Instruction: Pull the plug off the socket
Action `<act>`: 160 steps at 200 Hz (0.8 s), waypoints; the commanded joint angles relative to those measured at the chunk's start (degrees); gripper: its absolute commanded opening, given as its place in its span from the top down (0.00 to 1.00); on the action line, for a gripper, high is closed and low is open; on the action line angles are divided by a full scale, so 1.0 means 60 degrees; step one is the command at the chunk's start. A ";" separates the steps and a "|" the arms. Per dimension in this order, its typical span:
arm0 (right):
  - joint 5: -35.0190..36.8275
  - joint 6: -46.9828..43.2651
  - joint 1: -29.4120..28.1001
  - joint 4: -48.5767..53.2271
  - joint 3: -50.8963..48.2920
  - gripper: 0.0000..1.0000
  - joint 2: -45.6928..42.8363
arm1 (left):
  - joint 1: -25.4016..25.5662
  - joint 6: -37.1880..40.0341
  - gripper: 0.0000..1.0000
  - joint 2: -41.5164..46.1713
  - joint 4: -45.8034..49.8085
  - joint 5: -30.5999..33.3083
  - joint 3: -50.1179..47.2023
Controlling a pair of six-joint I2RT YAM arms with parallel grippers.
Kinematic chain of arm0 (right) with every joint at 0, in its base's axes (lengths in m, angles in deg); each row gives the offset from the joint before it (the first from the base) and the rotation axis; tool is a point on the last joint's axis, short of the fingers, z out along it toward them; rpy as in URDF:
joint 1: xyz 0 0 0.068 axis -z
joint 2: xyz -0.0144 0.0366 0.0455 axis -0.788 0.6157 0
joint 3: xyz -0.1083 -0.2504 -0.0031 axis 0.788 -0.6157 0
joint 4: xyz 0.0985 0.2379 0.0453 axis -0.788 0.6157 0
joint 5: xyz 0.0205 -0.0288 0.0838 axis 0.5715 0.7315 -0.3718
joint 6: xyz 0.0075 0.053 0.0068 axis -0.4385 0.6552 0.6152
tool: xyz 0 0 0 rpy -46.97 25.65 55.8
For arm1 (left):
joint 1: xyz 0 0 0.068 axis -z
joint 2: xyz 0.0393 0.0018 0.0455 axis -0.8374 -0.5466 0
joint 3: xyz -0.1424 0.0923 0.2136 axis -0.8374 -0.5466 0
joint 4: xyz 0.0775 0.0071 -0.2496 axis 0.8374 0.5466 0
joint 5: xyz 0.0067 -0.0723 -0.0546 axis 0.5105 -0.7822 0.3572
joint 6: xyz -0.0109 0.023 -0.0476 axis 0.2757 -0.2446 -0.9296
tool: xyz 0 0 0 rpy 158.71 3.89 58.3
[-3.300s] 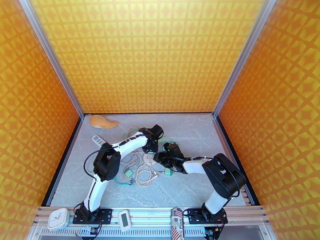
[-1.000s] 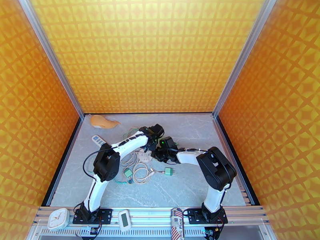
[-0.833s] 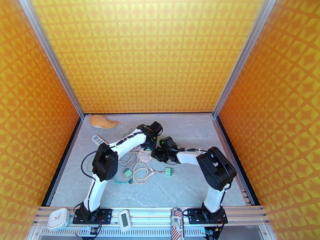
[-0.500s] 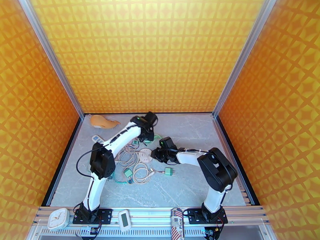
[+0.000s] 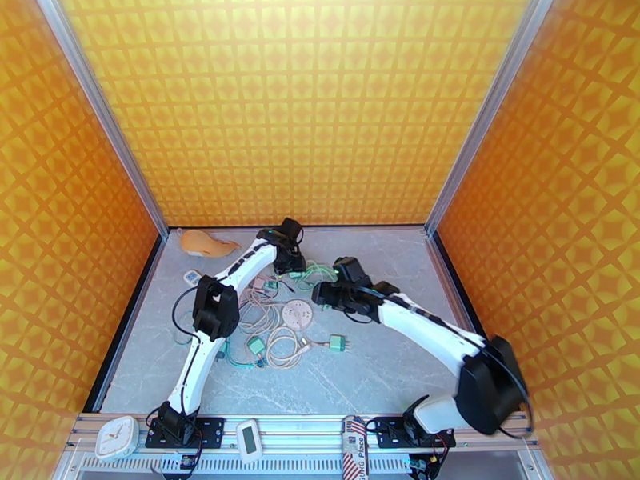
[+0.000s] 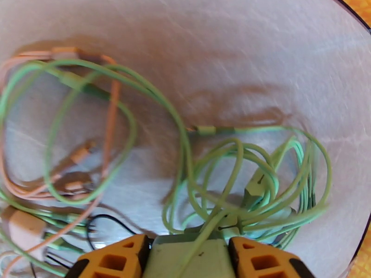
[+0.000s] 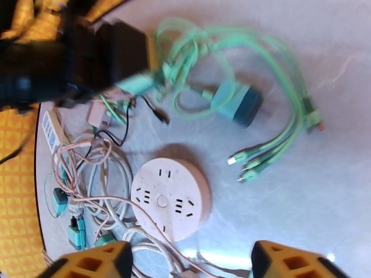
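**Two pincers, one plug held apart from the socket**

Two arms reach over the middle of the grey table (image 5: 384,370) from opposite sides. The left pincer (image 6: 188,264) is clamped on the plug (image 6: 195,255), a pale green block that fills the gap between its orange fingers (image 6: 113,262). In the left wrist view, a bundle of green cables (image 6: 259,181) fans out from the plug across the table, and a peach cable (image 6: 110,112) loops to the left of it. Whether the plug touches the table cannot be told.

The socket (image 7: 169,198) is a round, pale disc lying flat on the table, its slotted face up. It sits well apart from the plug, nearer the arm bases in the top view. White cords (image 7: 104,179) coil just beside it on the left. A teal adapter (image 7: 237,104) lies among the green cables between the plug and the socket, and several cable ends (image 7: 246,164) point toward the socket's right side.

The right pincer (image 7: 192,261) stands wide open above the table, close to the socket. Its orange fingertips (image 7: 292,261) are far apart with nothing gripped between them. Three small green connectors (image 5: 338,343), joined to the green cables, rest on the table, near the socket's right side.
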 commanded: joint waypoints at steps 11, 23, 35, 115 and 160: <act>0.1795 -0.0303 0.0025 0.0862 -0.0417 0.10 -0.1159 | -0.0008 -0.0113 0.28 0.1153 -0.0771 -0.0784 -0.0819; 0.2369 -0.0391 0.0045 0.1001 -0.0615 0.02 -0.1616 | -0.0047 -0.0203 0.15 0.1751 -0.1032 -0.0825 -0.1338; 0.2983 -0.0538 0.0083 0.1128 -0.0808 0.02 -0.2049 | -0.0100 -0.0259 0.01 0.2384 -0.1204 -0.0818 -0.1891; 0.7571 -0.2208 0.0244 0.0514 -0.2420 0.02 -0.3698 | -0.2216 -0.0198 0.01 0.8103 -0.2326 0.0202 -0.7731; 0.8848 -0.4231 0.0525 -0.2071 -0.4018 0.02 -0.3844 | -0.5108 0.0625 0.01 1.0835 -0.3471 0.1318 -1.1458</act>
